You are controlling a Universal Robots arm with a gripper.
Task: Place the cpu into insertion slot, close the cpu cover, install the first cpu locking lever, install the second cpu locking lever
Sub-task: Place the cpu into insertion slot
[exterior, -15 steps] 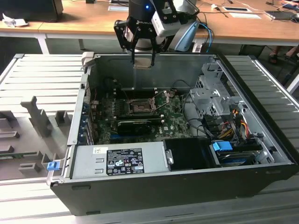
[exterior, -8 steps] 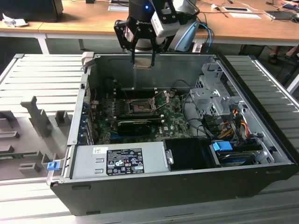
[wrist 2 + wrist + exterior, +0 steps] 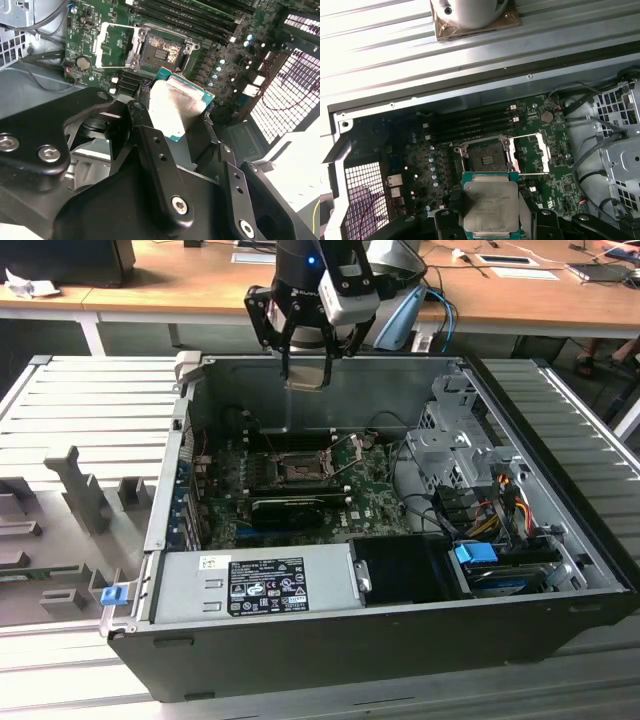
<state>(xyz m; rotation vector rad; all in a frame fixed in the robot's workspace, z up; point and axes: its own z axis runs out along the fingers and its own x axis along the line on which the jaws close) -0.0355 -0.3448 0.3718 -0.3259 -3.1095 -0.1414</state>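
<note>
Exterior view first: the black gripper point(image 3: 305, 370) hangs in the air over the open computer case point(image 3: 400, 640). It squeezes the cpu point(image 3: 306, 382) from two sides. The cpu is a small, thin, pale square chip. The gripper and the chip are at about 12 o'clock from the insertion slot point(image 3: 298, 468) and well above it. So the cpu is not in the slot yet.

The slot is a dark square with a shiny rim. It sits on the green motherboard point(image 3: 375, 495) inside the case. The cpu cover point(image 3: 348, 453) is swung open. It is at about 3 o'clock from the slot, just beside it. A silver power box point(image 3: 255, 585) lies at about 6 o'clock from the slot, near the front wall of the case. A wooden desk point(image 3: 180, 285) stands behind the case, at about 12 o'clock.

In both wrist views the cpu point(image 3: 175, 105) point(image 3: 490, 205) shows its silvery face, with a green edge around it. The gripper point(image 3: 175, 122) point(image 3: 490, 217) grips it. The slot point(image 3: 161, 50) point(image 3: 487, 155) is apart from the chip. The open cover point(image 3: 134, 46) point(image 3: 546, 154) touches one side of the slot, and green board shows through its big window.
</note>
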